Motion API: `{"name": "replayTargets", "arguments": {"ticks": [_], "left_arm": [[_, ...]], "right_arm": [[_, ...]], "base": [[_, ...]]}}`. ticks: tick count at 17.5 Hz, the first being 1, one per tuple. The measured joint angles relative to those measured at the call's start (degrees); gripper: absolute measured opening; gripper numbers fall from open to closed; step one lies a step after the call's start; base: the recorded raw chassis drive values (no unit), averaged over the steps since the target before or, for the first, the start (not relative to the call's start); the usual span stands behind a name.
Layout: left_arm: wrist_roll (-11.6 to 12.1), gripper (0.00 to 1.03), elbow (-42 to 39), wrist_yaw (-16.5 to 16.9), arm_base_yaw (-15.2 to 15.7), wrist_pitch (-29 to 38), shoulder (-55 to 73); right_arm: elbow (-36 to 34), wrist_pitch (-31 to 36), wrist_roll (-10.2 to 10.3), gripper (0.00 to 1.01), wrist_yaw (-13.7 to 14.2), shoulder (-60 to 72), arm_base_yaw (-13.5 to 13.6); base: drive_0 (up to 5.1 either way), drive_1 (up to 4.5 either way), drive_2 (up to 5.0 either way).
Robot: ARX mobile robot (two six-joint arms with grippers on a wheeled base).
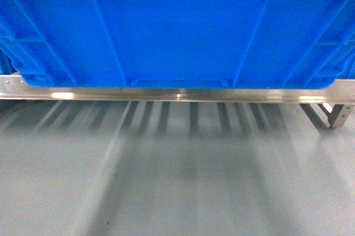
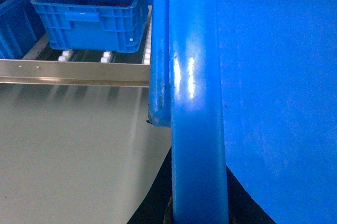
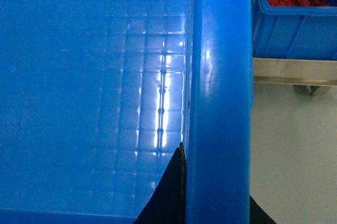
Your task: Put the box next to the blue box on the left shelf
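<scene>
The box blocks the left shelf; floor open.

Large blue crates: one, the box, filling the upper part of the head view.
Smaller blue crates: three; two at the upper left of the left wrist view, one at the upper right of the right wrist view.
Steel flow racks: one visible in the head view, the left shelf, its rail crossing the frame.
White rollers: a few visible under the smaller crate; exact number cannot be told.
Pincers: two, each showing only as a dark edge at the bottom of its wrist view.
</scene>
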Motion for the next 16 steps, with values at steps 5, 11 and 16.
{"name": "replayTargets", "arguments": {"ticks": [5,11,16], "left_arm": [[0.00,0.05,0.00,0.00,0.00,0.00,0.00],[0.00,0.05,0.00,-0.02,0.00,-0.35,0.02],[0.00,0.05,0.00,0.00,0.00,-0.04,0.02]], "right_arm": [[-0.02,0.02,-0.04,0.07,0.02,0.00,0.00],[-0.15,-0.33,0.02,0.07,-0.04,0.00,0.00],[-0.15,0.00,0.00,0.07,-0.04,0.00,0.00]], "base": [[0.0,0.00,0.0],[0.0,0.00,0.0],[0.0,0.00,0.0]]}}
